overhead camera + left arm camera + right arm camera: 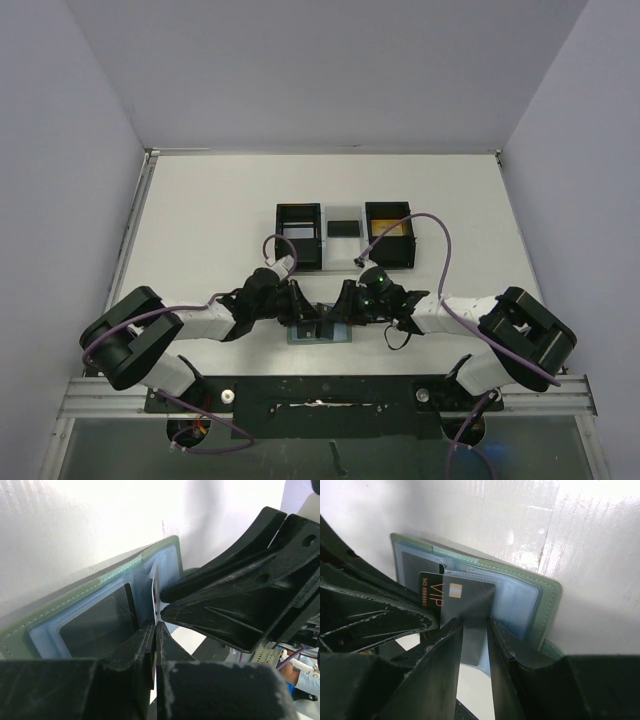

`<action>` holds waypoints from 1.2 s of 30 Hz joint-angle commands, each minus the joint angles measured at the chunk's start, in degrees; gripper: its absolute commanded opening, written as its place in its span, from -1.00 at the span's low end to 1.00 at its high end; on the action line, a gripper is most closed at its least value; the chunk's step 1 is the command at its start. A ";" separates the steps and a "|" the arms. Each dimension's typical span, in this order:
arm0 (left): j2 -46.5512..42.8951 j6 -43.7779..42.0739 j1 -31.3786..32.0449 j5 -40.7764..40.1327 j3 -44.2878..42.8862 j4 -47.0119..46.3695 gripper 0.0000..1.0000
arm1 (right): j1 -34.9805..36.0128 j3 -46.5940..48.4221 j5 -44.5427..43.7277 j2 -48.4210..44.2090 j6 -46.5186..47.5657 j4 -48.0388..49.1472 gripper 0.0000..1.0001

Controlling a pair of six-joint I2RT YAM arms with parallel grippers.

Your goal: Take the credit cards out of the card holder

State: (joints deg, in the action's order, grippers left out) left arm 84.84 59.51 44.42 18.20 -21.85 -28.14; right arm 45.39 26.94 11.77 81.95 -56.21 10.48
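Note:
The card holder [322, 335] lies open at the near table edge, green-rimmed with pale blue pockets [165, 562] [525, 605]. A black credit card [465, 595] with gold VIP lettering stands partly out of a pocket; in the left wrist view it shows edge-on [154, 587]. My left gripper [156, 626] [303, 312] is shut on that card's edge. Another dark card [97, 620] sits in the neighbouring pocket. My right gripper [475, 627] [342, 310] is open, its fingertips pressing down on the holder either side of the card's lower part.
Behind the holder stands a row of containers: a black box [299, 238] on the left, a pale tray with a black card [343, 229] in the middle, and a black box holding a gold card [389, 232] on the right. Both arms crowd the holder.

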 commanded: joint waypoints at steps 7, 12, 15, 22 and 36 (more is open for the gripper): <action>-5.82 -3.11 -1.26 -0.62 -0.74 3.79 -1.00 | -0.60 2.15 -7.51 -2.04 4.88 -14.46 -0.41; -5.85 -3.26 -1.44 -0.68 -0.65 4.17 -1.00 | -0.65 5.11 -5.75 -4.90 7.04 -16.44 -0.40; -5.59 -3.34 -1.52 -0.36 -0.81 3.98 -1.00 | -0.21 6.85 -3.07 -7.08 7.72 -15.50 -0.37; -6.37 -2.98 -1.53 -0.48 -0.70 3.71 -1.00 | 1.07 9.27 0.84 -5.33 6.78 -11.12 -0.27; -3.23 -3.07 -1.45 2.25 -1.16 1.72 -0.77 | 4.58 10.17 -7.22 0.54 2.53 -12.06 -0.17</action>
State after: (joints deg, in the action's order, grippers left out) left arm 80.58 57.10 42.92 17.72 -21.85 -22.55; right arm 49.36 36.53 10.44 84.20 -51.90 -1.19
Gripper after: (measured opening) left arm 0.082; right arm 0.422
